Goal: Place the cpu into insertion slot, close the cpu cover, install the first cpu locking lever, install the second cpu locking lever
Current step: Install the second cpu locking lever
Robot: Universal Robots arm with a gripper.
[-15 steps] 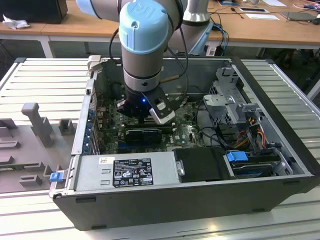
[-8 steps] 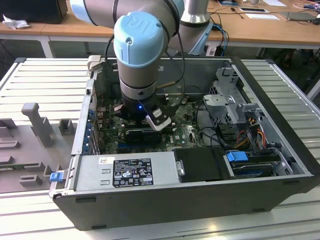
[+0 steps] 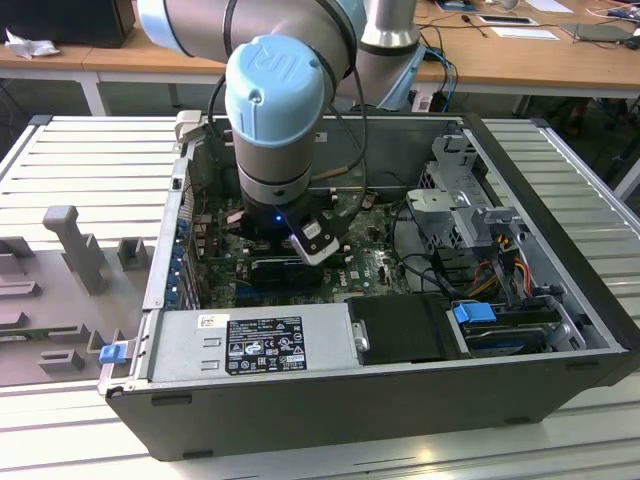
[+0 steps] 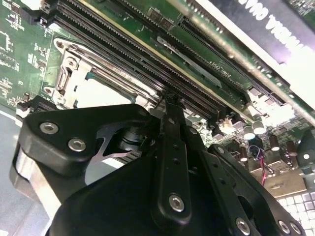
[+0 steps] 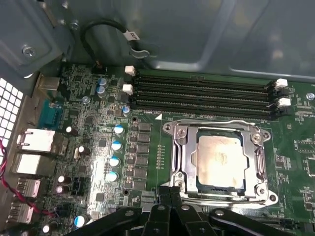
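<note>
Lying just beside gripper point(image 5: 170, 192): cpu point(image 5: 220, 161)

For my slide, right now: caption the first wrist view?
Claw poised beside the insertion slot, cpu seated under the closed cpu cover.

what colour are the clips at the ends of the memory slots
White, on black memory slots; the clips show best in the first wrist view.
</note>
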